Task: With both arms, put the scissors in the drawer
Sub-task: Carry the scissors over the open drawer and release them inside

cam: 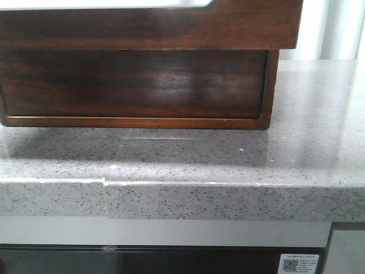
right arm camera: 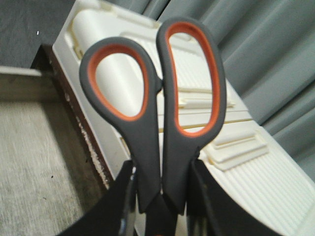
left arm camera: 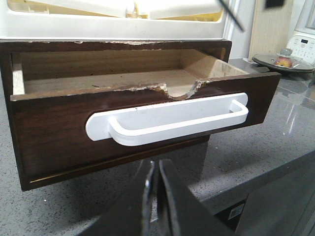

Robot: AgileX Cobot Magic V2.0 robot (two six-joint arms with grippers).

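**Drawer pulled open, scissors held over it by the right arm**

On the left side, the left gripper [left arm camera: 156,196] hangs just in front of the drawer [left arm camera: 142,123], its two dark fingers [left arm camera: 135,206] pressed almost together with only a thin slit between them and nothing held. It touches neither the drawer front nor the white handle [left arm camera: 167,120], a long pale bar set in an oval recess across the glossy reddish-brown front. The drawer stands drawn out of its dark wooden cabinet [left arm camera: 118,45]; its pale, bare wooden inside is visible, and the top edge of the front is chipped, with a rough half-round bite near the middle. The whole unit rests on a speckled grey countertop [cam: 228,165], and in the front view the drawer front [cam: 148,23] overhangs the cabinet body [cam: 131,85] below it. Neither arm appears in that front view.

To the right, the right gripper [right arm camera: 160,196] is clamped on the scissors [right arm camera: 152,113], gripping them below the handles, so both grey loops with orange lining stand up out of the black fingers [right arm camera: 211,206]. The blades are hidden. Behind the scissors lie a cream ribbed plastic tray [right arm camera: 236,147] and the drawer's pale wooden floor [right arm camera: 34,157].
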